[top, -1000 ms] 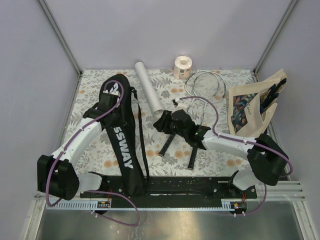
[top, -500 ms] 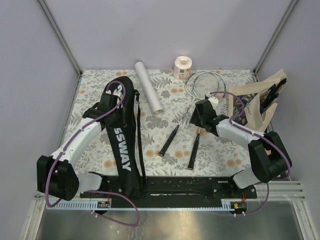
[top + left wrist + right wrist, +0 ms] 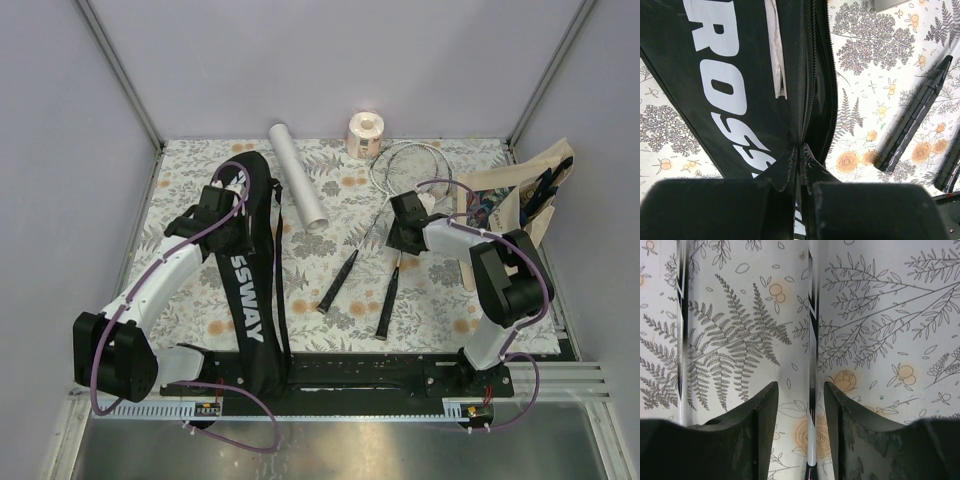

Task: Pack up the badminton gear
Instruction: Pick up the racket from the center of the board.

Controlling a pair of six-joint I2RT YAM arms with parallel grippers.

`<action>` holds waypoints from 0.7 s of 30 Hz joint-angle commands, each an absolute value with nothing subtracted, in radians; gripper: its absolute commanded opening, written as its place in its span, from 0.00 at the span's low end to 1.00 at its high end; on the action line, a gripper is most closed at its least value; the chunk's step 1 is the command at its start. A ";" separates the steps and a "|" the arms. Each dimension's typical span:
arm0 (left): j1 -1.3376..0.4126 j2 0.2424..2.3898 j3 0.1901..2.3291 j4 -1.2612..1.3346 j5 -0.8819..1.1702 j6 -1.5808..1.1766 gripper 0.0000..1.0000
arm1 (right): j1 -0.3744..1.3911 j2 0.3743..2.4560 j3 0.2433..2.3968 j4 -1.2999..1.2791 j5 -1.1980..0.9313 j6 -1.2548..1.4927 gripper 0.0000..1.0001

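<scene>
Left claw pinches one bag; right claw spread astride one of two rackets.

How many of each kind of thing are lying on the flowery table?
rackets: 2
racket bag: 1
white tube: 1
paper roll: 1
tote bag: 1
total: 6

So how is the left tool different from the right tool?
The left tool is shut, pinching the black racket bag by its zip edge; the right tool is open, holding nothing. The left tool sits over the bag; the right tool hangs astride a thin racket shaft. Both are black.
</scene>
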State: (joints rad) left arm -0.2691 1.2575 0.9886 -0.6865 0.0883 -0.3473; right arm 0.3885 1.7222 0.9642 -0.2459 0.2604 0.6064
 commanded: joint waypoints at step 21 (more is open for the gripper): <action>-0.193 1.313 1.069 -0.574 0.138 -0.443 0.00 | 0.619 1.278 0.865 -0.319 0.489 0.519 0.00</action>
State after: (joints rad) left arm -0.2035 1.2972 1.0088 -0.6476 0.1211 -0.4221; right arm 0.4835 1.3727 0.8562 -0.3126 0.3645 0.5621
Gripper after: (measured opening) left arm 0.037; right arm 0.043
